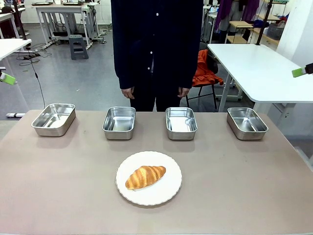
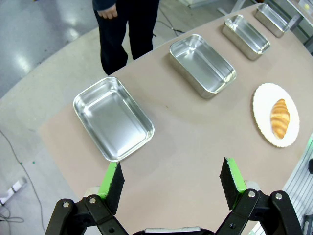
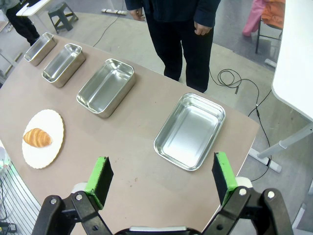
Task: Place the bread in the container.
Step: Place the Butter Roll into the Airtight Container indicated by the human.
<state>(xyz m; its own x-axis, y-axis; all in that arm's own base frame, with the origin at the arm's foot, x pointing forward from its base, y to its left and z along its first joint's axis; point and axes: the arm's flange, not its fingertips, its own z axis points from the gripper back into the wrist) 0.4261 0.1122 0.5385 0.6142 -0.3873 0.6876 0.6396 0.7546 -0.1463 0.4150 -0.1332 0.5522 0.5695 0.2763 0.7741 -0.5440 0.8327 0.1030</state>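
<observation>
status: left gripper has its fingers spread wide, with nothing between the green pads. right gripper is the same, spread wide and empty. Both hang above the table and touch nothing. In the front view I see one green pad tip of each at the frame edges, left at 9 o'clock and right at 3 o'clock.

bread lies on the round white plate, at 6 o'clock on the table, on my side. It lies at a slant, with one end pointing toward 2 o'clock.

Four steel pans stand in a row along the 12 o'clock edge, each apart from the next: far-left pan, mid-left pan, mid-right pan, far-right pan. They all look alike and all are empty, so I can't tell which one is the target. The plate sits at 6 o'clock from the gap between the two middle pans, clear of both.

left wrist view: the far-left pan is the closest one, at 11 o'clock from my fingers. The bread is at 2 o'clock, farther off.

right wrist view: the far-right pan is at 12 o'clock, just ahead of my fingers. The bread is at 9 o'clock, well apart.

person stands at 12 o'clock behind the table, in dark clothes, with both hands hanging down off the table.
</observation>
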